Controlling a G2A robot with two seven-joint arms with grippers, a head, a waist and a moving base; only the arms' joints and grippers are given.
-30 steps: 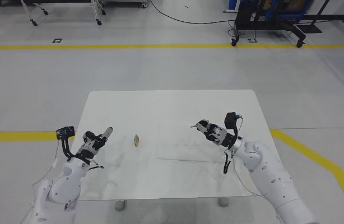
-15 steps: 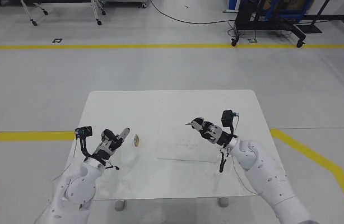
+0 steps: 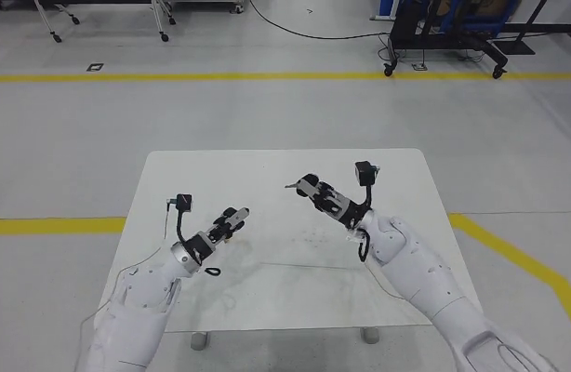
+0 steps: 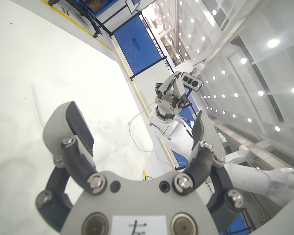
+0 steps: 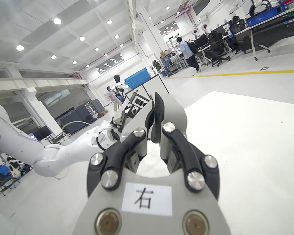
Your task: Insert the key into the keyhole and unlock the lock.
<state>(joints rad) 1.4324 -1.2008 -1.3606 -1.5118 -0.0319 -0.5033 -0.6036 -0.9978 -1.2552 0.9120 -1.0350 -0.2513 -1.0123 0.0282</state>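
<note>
Hovering over the white rectangular counter (image 3: 267,167): left claw (image 3: 237,216), fingers wide apart w/ nothing betw. them. Right claw (image 3: 304,182) is pinched together on the thin grey metal key (image 3: 289,185), a sliver poking from its tip above mid-counter.

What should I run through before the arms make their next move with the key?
1. Key held: ok, the right gripper is shut on the key, whose tip sticks out.
2. Left gripper open: ok, its fingers are wide apart.
3. Lock in the left gripper: not ok, nothing sits between its fingers.
4. Lock's place on the table: cannot tell, possibly hidden beneath the left gripper.
5. Grippers clear of each other: ok, well apart above the table.
</note>
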